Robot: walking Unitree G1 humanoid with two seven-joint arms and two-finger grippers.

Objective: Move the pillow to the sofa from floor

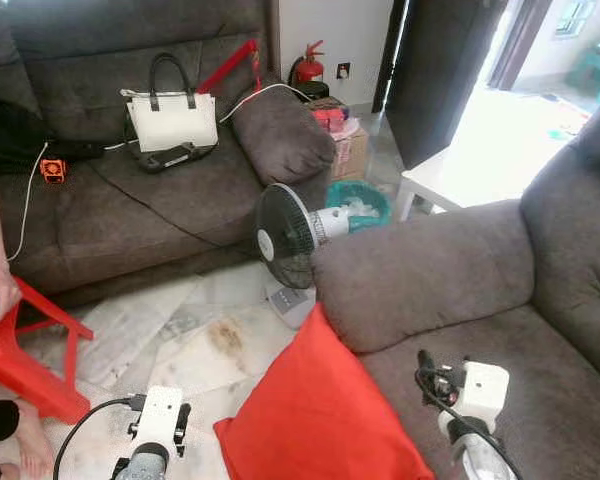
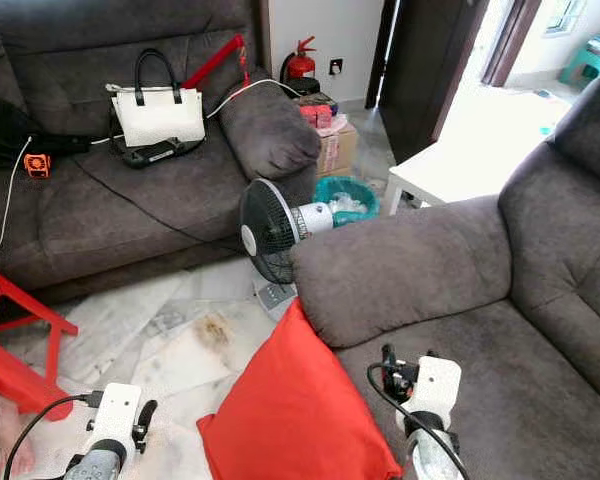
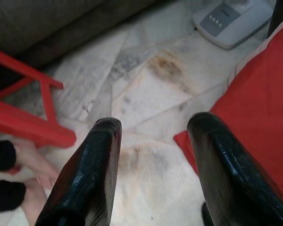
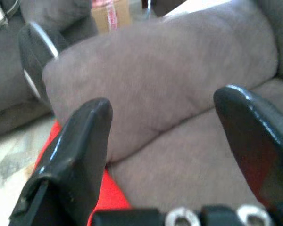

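The left gripper (image 3: 153,165) has its fingers apart over the floor tiles (image 3: 146,89), with one red pillow (image 1: 315,410) just beside it, leaning on the near sofa (image 1: 460,280). The right gripper (image 4: 165,141), fingers also apart, hangs above this sofa's seat. Farther off stand one fan (image 1: 290,235) and a second sofa (image 1: 150,190).

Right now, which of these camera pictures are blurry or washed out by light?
Left and right eye views: sharp, but daylight blows out the doorway at upper right. Left wrist view: floor and red pillow fairly clear, the near black fingers soft. Right wrist view: blurred throughout, sofa armrest smeared.
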